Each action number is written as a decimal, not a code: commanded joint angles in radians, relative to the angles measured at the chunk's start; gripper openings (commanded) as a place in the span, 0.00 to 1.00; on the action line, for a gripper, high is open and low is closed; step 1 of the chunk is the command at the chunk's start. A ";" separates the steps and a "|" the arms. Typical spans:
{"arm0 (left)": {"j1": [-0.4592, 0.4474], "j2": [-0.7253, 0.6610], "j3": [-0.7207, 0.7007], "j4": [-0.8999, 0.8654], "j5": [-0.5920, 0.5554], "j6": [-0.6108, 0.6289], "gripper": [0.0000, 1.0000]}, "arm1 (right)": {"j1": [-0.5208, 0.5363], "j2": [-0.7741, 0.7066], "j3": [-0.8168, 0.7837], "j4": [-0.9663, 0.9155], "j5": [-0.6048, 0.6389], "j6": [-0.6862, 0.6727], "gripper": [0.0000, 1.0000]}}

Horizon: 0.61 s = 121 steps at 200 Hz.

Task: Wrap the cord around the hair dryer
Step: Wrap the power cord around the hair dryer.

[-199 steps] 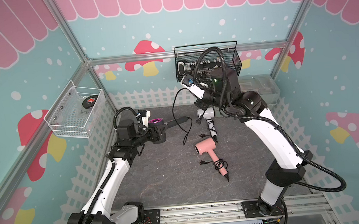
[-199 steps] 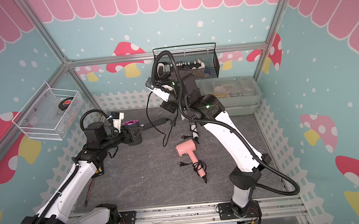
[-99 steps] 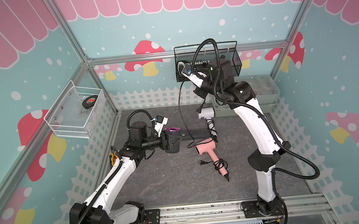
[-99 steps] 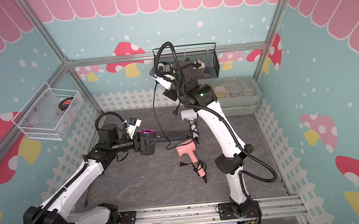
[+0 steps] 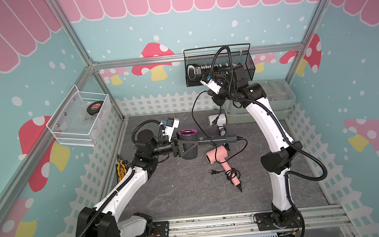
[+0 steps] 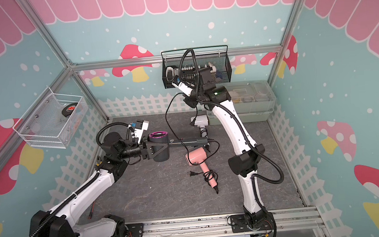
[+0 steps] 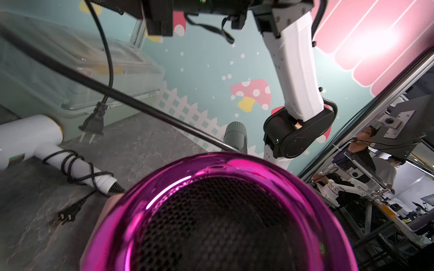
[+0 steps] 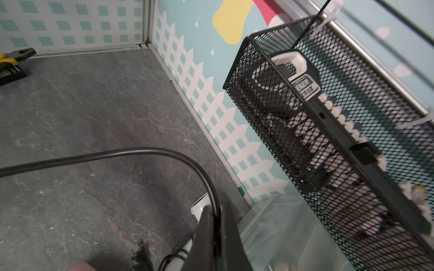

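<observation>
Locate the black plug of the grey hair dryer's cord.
In both top views the black plug dangles beneath the right gripper, close to the white hair dryer.

With the back wall as 12 o'clock in both top views, the grey floor [image 5: 171, 194] lies bare from the centre out to 6 and 7 o'clock, which is the widest room. Across the centre a grey dryer [image 5: 186, 146] is held off the floor, its handle pointing to 3 o'clock. Its black cord [image 5: 192, 114] rises to the right gripper [image 5: 217, 99] at 12, barring that gap. A pink dryer [image 5: 217, 155] lies just toward 3. A white dryer [image 5: 217, 119] and a clear box [image 5: 282, 107] sit at 1, and pliers [image 5: 121, 169] at 9.
</observation>
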 commanded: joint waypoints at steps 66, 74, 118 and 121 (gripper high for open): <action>0.062 0.203 0.070 0.921 -0.086 -0.561 0.00 | -0.137 -0.196 -0.487 0.195 -0.250 0.116 0.00; 0.068 0.220 0.084 0.923 -0.091 -0.576 0.00 | -0.147 -0.237 -0.545 0.229 -0.263 0.129 0.00; 0.078 0.254 0.138 0.920 -0.116 -0.574 0.00 | -0.153 -0.339 -0.752 0.303 -0.297 0.175 0.00; 0.081 0.255 0.140 0.920 -0.121 -0.576 0.00 | -0.153 -0.346 -0.767 0.310 -0.301 0.179 0.00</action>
